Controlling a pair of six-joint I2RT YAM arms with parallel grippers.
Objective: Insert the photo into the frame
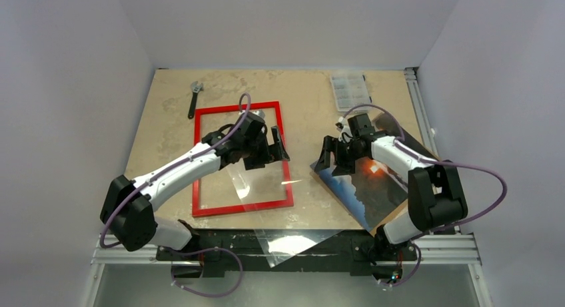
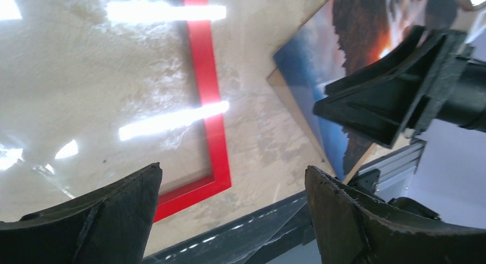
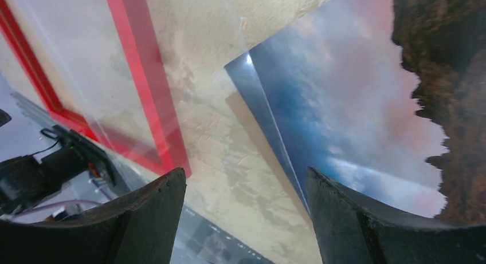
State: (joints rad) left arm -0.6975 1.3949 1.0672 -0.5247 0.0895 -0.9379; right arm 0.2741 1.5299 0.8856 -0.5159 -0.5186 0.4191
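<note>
Both pairs of jaws are seen spread apart, with nothing held. The left jaws are poised over the right side of the frame, which is laid flat, red face up. The photo is found directly beneath the right jaws, picture side up, with one corner showing between them. It is laid on a brown backing board, beside the frame but not touching it.

A slip or a crease is likely if the glossy, flat print is pinched only at that corner. The board could also be lifted with it, since the two edges lie close together. A clear sheet is draped across the frame below the left jaws and overhangs the near edge. It could be knocked off or trapped under the print. A clash is possible, as the two pairs of jaws are already near each other.

The tabletop is mottled beige and streaked with lamp glare. It is enclosed by plain white walls. A wrench and a clear plastic compartment box are left well beyond the jaws.
</note>
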